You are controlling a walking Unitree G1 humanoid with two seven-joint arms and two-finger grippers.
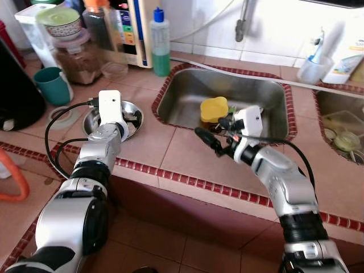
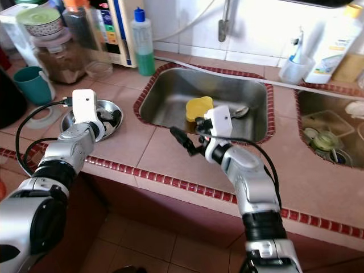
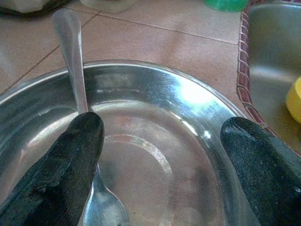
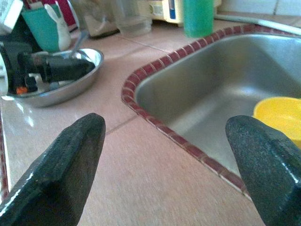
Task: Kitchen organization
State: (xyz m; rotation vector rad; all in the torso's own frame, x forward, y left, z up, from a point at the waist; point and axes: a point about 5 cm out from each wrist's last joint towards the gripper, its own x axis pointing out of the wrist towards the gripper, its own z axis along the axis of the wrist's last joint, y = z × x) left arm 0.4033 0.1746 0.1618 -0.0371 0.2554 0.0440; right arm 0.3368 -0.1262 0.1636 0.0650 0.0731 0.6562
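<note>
A shallow steel bowl (image 1: 91, 122) sits on the tiled counter left of the sink (image 1: 187, 91). A metal spoon (image 3: 70, 52) lies in it, handle resting over the rim. My left gripper (image 3: 164, 155) hangs open just above the bowl, one finger (image 3: 61, 169) touching the spoon's handle near its scoop. A yellow cup (image 1: 214, 108) lies in the steel sink. My right gripper (image 1: 211, 132) is open over the counter at the sink's front edge, pointing left, nothing between its fingers.
A green mug (image 1: 54, 85), a jar of brown stuff (image 1: 79, 57), a small glass bowl (image 1: 114, 69) and a green soap bottle (image 1: 160, 42) stand behind the steel bowl. A second sink (image 1: 341, 125) lies at the right. The faucet (image 1: 243, 23) hangs above.
</note>
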